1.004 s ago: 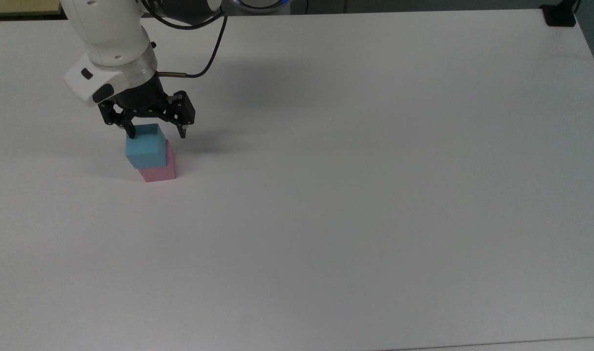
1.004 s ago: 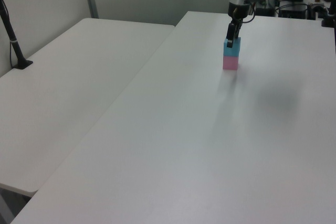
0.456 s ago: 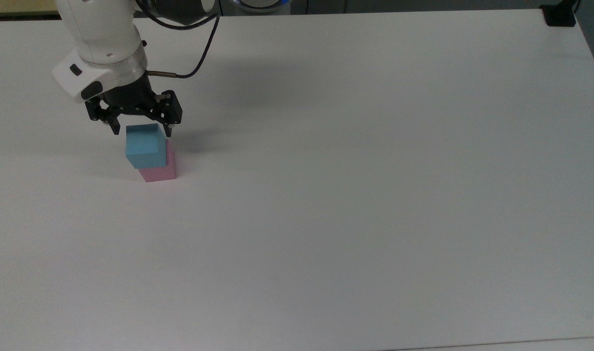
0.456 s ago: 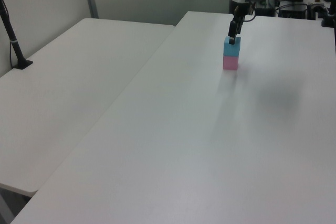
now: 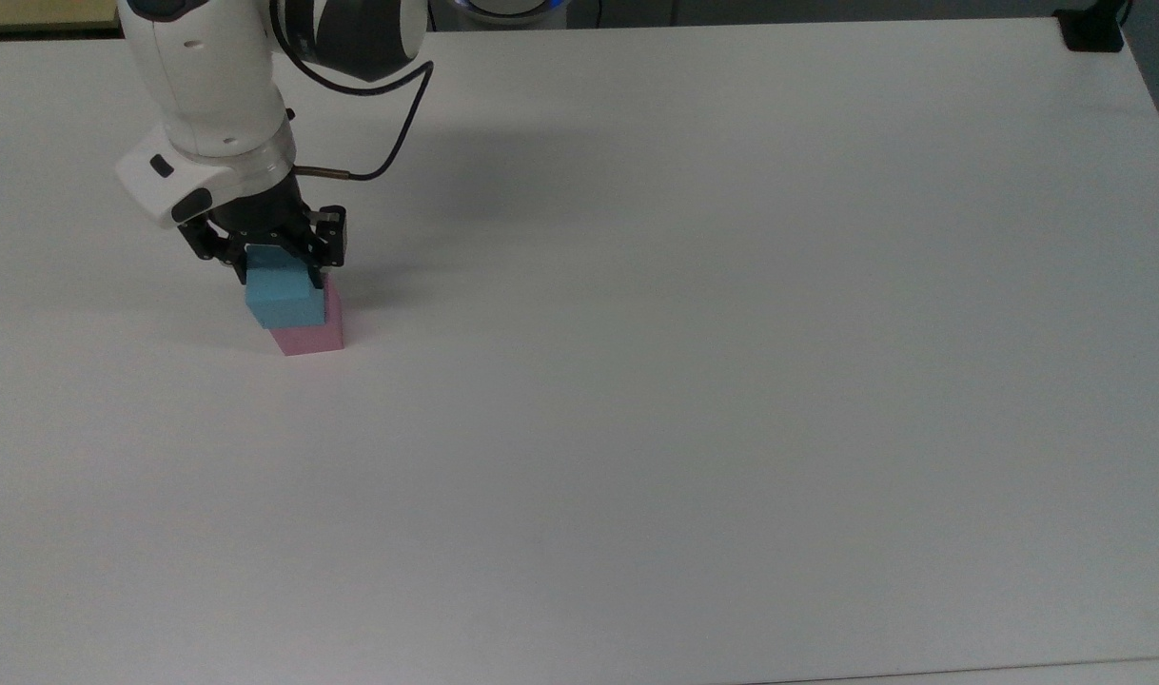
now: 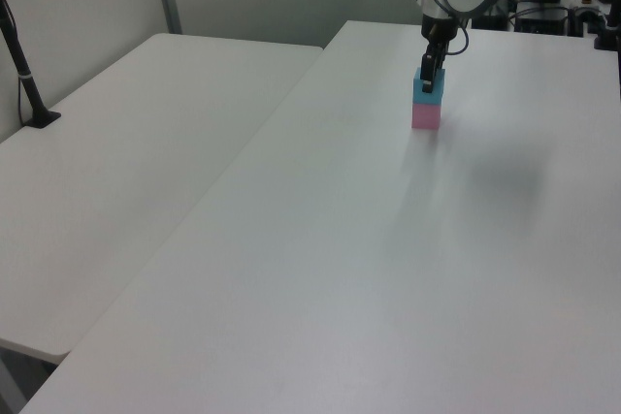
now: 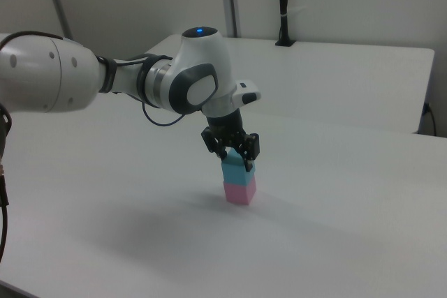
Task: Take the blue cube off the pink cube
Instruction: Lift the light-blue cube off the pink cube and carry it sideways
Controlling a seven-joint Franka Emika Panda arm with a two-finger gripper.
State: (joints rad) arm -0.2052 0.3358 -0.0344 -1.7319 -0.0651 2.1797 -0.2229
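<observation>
The gripper (image 5: 277, 269) points straight down over the stack, its two black fingers straddling the upper part of the blue cube (image 5: 280, 296) and drawn in close to its sides; whether the pads are actually pressing on it or stand just off it I cannot tell. The right view shows the same: the fingers (image 7: 248, 163) reach partway down the blue cube (image 7: 235, 168), one on each side. The blue cube sits squarely on the pink cube (image 5: 311, 326), which rests on the white table (image 5: 732, 333) toward the top view's far left, and in the left view the pair (image 6: 426, 99) stands at the far end of the tabletop. So the task looks barely begun: the approach seems done, but the lift and the setting down of the blue cube elsewhere are still to do. The contact faces are hidden behind the fingers and the cube's own edges, and the arm's base is cut off at the top view's upper edge.
</observation>
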